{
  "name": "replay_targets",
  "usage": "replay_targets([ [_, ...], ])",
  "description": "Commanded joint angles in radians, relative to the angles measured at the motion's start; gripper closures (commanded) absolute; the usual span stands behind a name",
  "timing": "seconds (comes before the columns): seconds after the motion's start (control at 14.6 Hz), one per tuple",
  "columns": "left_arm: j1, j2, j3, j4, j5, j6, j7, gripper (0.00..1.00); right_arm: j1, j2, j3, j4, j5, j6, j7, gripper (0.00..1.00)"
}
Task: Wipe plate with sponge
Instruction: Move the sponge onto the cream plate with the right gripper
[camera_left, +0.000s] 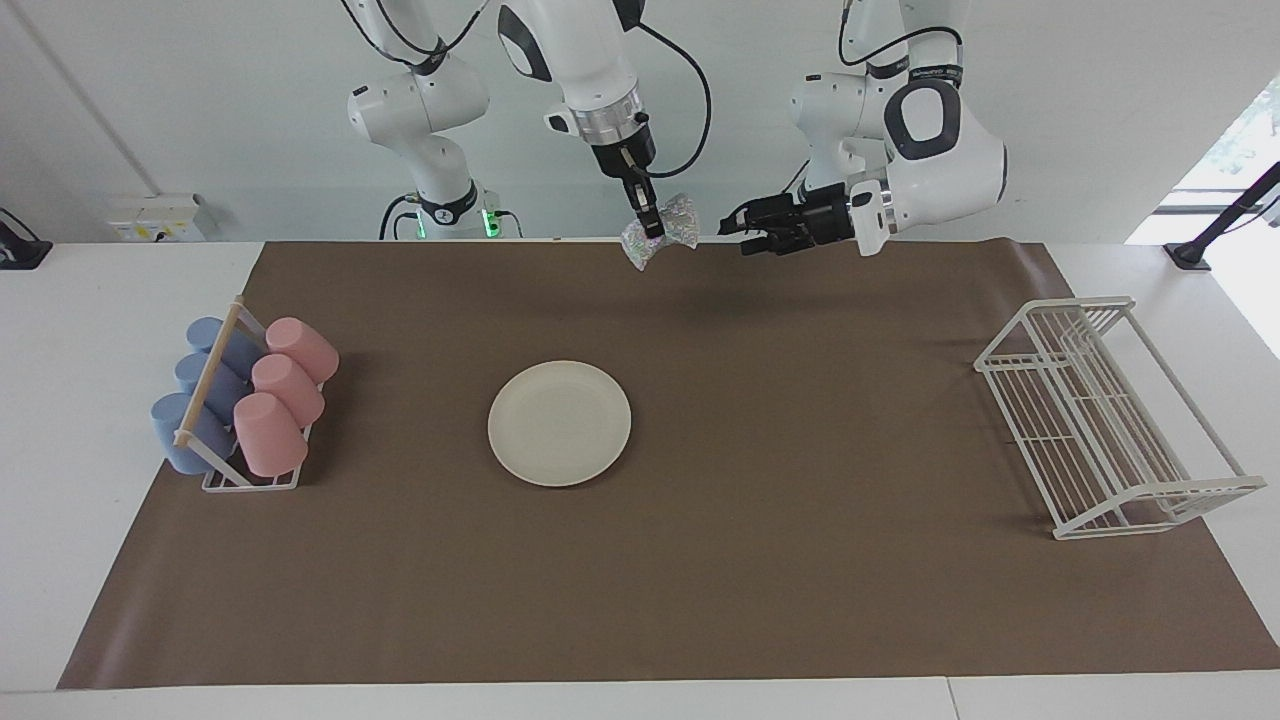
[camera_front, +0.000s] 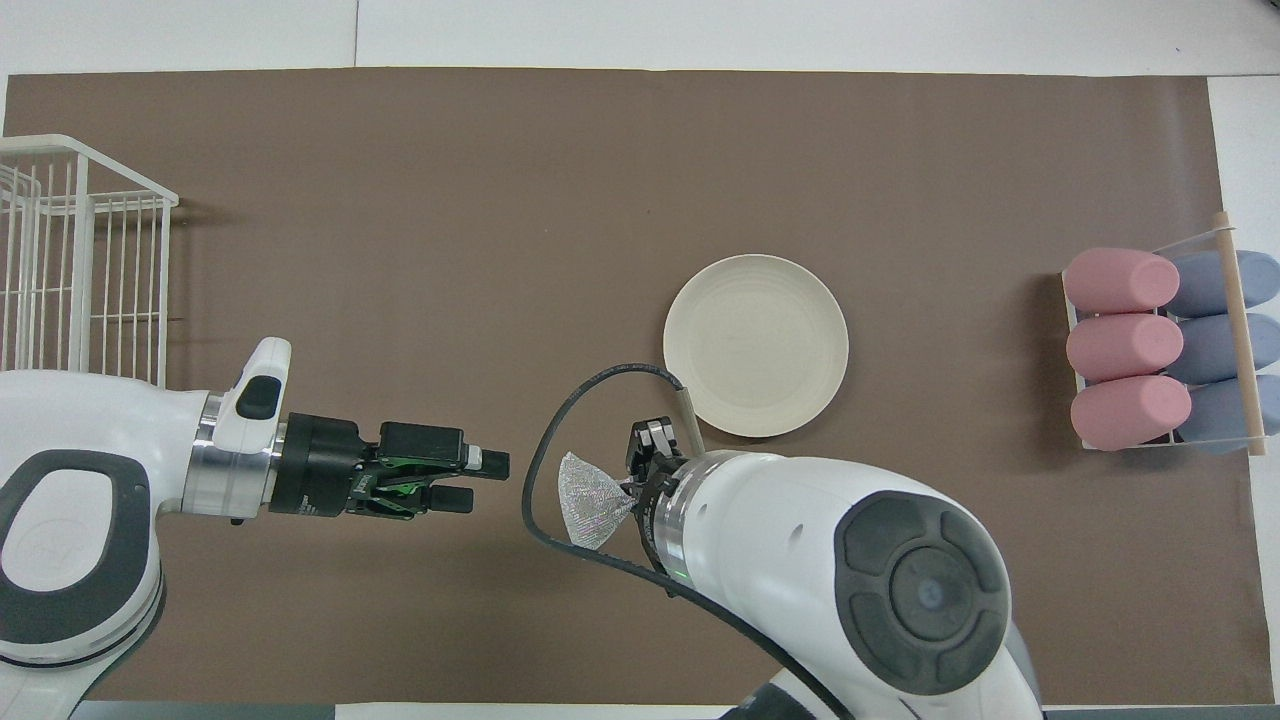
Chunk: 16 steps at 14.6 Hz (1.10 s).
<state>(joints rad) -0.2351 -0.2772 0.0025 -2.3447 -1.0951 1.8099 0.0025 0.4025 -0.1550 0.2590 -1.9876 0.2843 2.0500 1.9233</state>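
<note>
1. The sponge (camera_left: 660, 229) is a small silvery, sparkly mesh pad, pinched at its waist so both ends flare out like a bow.
2. The plate (camera_left: 559, 423) is round, plain and cream-white with a shallow rim. It lies flat on the brown mat (camera_left: 700, 600) near the middle of the bench (camera_left: 60, 400), with nothing on it.
3. My right hand (camera_left: 647, 219) points straight down from its arm, fingers pressed together on the middle of the sponge. It hangs in the air over the mat's edge nearest to me, well apart from the plate.
4. My left hand (camera_left: 735, 226) lies level, pointing sideways at the sponge, its fingers spread. It holds nothing, and a clear gap separates it from the sponge.
5. A white wire rack (camera_left: 1100, 420) stands at my left arm's end of the bench; I see nothing in it.
6. A small cup holder (camera_left: 225, 470) stands at my right arm's end of the bench. It carries three pink cups (camera_left: 285, 395) and three blue cups (camera_left: 200, 395), all lying on their sides in two rows.
</note>
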Motion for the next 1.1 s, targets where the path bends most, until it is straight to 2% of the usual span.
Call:
replay_targets([
  [0.0, 0.061, -0.007, -0.006, 0.028, 0.096, -0.007, -0.035, 0.0, -0.076, 0.041, 0.002, -0.013, -0.023, 0.047, -0.14, 1.0],
  [0.21, 0.066, -0.002, -0.006, 0.07, 0.185, -0.004, -0.064, 0.0, -0.094, 0.171, 0.002, -0.016, -0.053, 0.201, -0.228, 1.0],
  [0.48, 0.086, 0.001, -0.006, 0.093, 0.218, -0.004, -0.094, 0.0, -0.111, 0.25, 0.0, -0.114, -0.057, 0.428, -0.296, 1.0],
  [0.62, 0.088, 0.001, -0.004, 0.096, 0.219, -0.006, -0.098, 0.0, -0.171, 0.255, 0.0, -0.155, -0.057, 0.458, -0.399, 1.0],
  [0.75, 0.088, 0.001, -0.006, 0.108, 0.294, -0.007, -0.111, 0.0, -0.2, 0.278, 0.0, -0.171, -0.057, 0.482, -0.457, 1.0],
  [1.03, 0.088, 0.001, -0.004, 0.122, 0.324, -0.007, -0.122, 0.0, -0.195, 0.334, 0.002, -0.212, -0.057, 0.539, -0.48, 1.0],
])
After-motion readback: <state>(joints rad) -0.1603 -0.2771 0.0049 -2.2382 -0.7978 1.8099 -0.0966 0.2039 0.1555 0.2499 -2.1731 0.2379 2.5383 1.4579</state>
